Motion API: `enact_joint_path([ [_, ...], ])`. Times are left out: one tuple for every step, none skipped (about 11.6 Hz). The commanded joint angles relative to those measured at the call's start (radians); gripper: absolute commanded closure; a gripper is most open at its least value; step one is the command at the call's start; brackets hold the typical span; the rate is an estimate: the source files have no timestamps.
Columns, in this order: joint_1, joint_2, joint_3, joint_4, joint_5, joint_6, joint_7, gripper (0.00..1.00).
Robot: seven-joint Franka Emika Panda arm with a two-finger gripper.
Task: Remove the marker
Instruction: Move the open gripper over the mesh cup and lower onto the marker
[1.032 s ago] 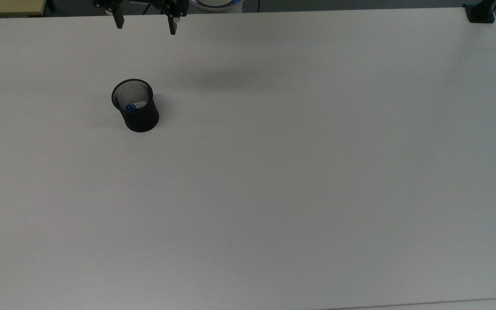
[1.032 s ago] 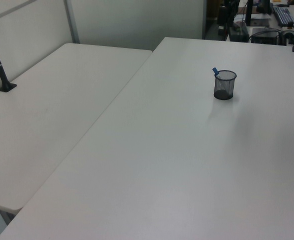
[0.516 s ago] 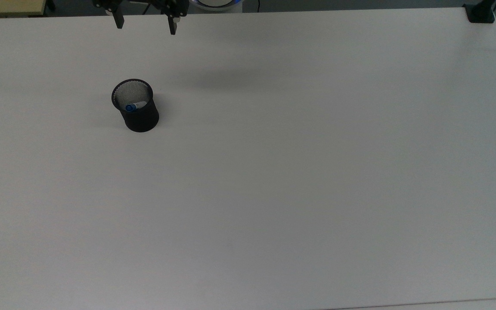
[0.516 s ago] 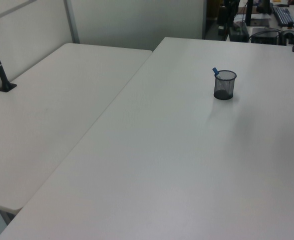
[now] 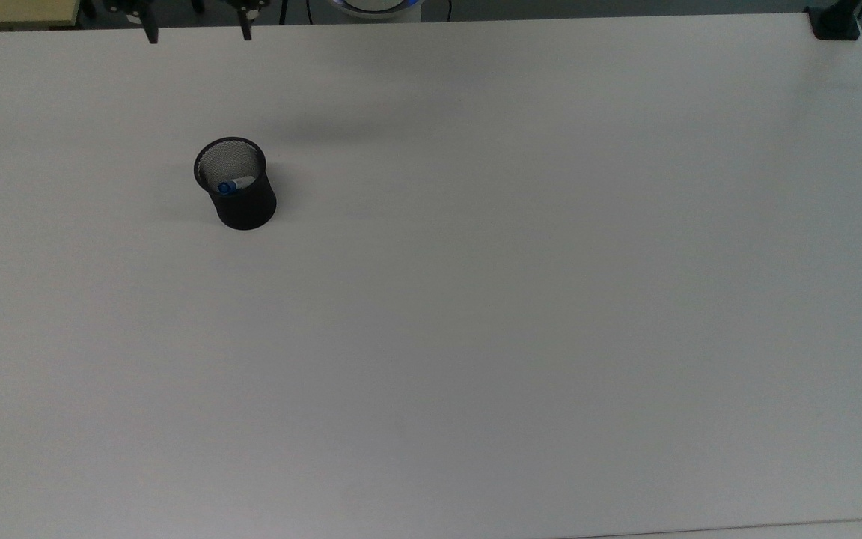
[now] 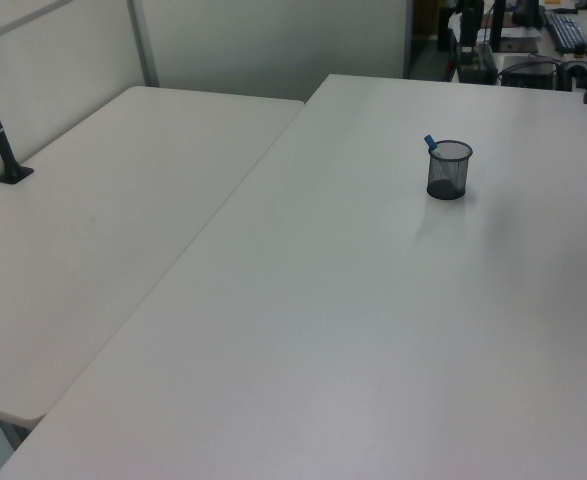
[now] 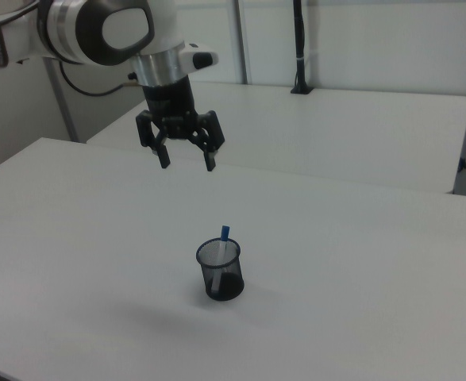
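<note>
The slim white-barrelled marker with a blue cap (image 7: 224, 238) stands tilted inside the black mesh cup (image 7: 220, 270), cap end poking above the rim, on the white worktop (image 7: 360, 262). The arm's black two-finger tool (image 7: 187, 165) hangs above the cup, well apart from it, fingers spread and empty.

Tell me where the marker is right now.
The marker stands in the black mesh cup on the white table, below the gripper in the right view.
</note>
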Motion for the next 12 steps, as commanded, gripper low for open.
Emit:
enact_joint_path([
  [-0.014,-0.006,0.000,-0.097,-0.064,0.077,-0.063,0.00],
  [-0.028,-0.006,-0.002,-0.150,-0.061,0.145,-0.048,0.00],
  [-0.032,-0.006,-0.002,-0.219,-0.059,0.251,-0.037,0.00],
  [-0.034,-0.006,-0.002,-0.277,-0.059,0.357,0.002,0.00],
  [-0.034,0.001,-0.002,-0.316,-0.059,0.438,0.015,0.00],
  [-0.035,0.008,-0.002,-0.338,-0.059,0.477,0.017,0.00],
  [-0.035,0.021,-0.002,-0.355,-0.053,0.499,0.020,0.00],
  [-0.034,0.035,-0.002,-0.365,-0.045,0.528,0.035,0.01],
  [-0.031,0.060,-0.002,-0.369,-0.032,0.566,0.065,0.06],
  [-0.025,0.083,0.000,-0.369,-0.021,0.598,0.099,0.11],
  [-0.020,0.106,0.000,-0.369,-0.012,0.629,0.122,0.15],
  [-0.016,0.121,0.004,-0.369,-0.008,0.652,0.136,0.20],
])
